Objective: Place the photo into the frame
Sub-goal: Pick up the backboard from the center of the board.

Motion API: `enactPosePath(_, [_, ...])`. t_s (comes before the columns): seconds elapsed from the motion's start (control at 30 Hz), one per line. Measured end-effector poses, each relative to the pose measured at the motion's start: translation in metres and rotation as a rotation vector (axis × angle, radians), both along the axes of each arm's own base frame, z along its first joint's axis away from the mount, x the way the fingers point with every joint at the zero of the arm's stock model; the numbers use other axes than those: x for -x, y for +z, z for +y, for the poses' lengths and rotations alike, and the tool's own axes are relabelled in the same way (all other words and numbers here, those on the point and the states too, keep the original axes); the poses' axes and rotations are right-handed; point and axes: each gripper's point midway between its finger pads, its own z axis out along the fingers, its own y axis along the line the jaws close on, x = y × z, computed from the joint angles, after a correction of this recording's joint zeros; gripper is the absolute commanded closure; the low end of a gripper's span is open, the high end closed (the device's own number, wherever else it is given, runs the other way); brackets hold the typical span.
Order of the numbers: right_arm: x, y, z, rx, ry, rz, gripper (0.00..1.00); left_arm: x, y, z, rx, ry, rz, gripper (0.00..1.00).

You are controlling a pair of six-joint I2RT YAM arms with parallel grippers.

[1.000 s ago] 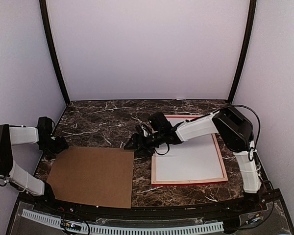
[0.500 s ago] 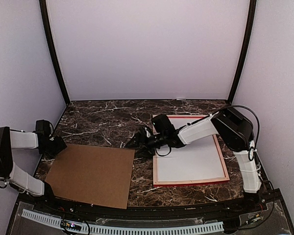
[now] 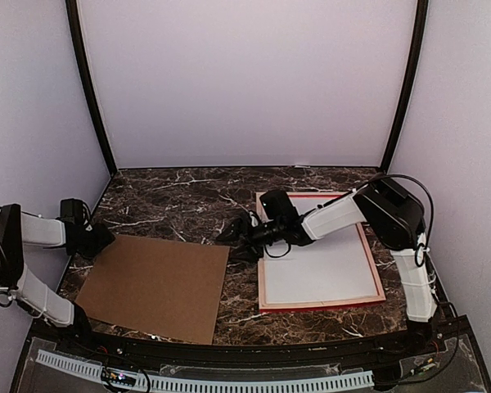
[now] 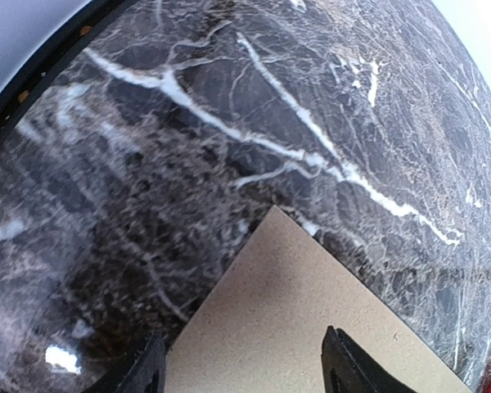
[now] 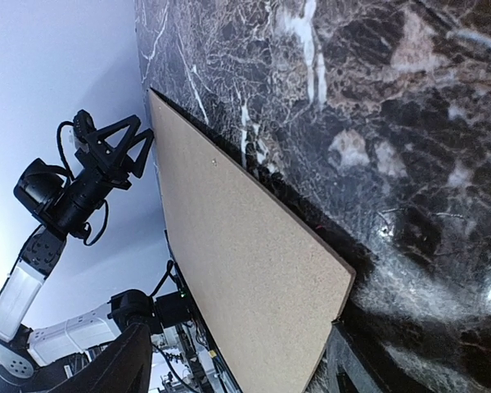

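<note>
The red frame (image 3: 319, 305) lies flat at the right of the table with a plain white sheet (image 3: 323, 266) filling it. No printed side of the photo shows, and I cannot tell whether that sheet is its back. A brown backing board (image 3: 155, 286) lies at left centre. My left gripper (image 3: 101, 239) is open at the board's far left corner (image 4: 274, 217), its fingers (image 4: 344, 364) astride it. My right gripper (image 3: 233, 243) is turned sideways and open around the board's far right corner (image 5: 340, 286), whose tip touches one finger (image 5: 356, 364).
The dark marble table (image 3: 172, 201) runs back to a pale backdrop wall between two black posts (image 3: 90, 90). The right arm (image 3: 335, 214) reaches across the frame's far left corner. A black rail (image 3: 229, 364) borders the near edge.
The board has turned and shifted a little to the right. My right gripper has drawn back to the right with that corner. My left gripper has closed in on its corner. Both jaws have narrowed.
</note>
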Motion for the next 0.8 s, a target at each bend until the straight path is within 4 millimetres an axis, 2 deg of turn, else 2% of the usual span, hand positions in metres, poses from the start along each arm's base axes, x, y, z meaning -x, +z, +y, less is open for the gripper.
enactPosePath(0.17, [-0.009, 0.002, -0.004, 0.001, -0.012, -0.006, 0.29, -0.017, 0.001, -0.004, 0.020, -0.025, -0.003, 0.33])
enactPosePath(0.47, [-0.024, 0.000, -0.018, 0.027, -0.036, -0.009, 0.33, -0.067, 0.003, -0.024, 0.016, -0.081, -0.026, 0.33])
enactPosePath(0.63, [-0.032, 0.004, -0.028, 0.041, -0.053, -0.012, 0.36, -0.075, 0.004, -0.034, 0.023, -0.096, -0.029, 0.33])
enactPosePath(0.8, [-0.042, 0.028, -0.035, 0.021, -0.062, -0.065, 0.39, -0.079, 0.004, -0.040, 0.028, -0.107, -0.028, 0.33])
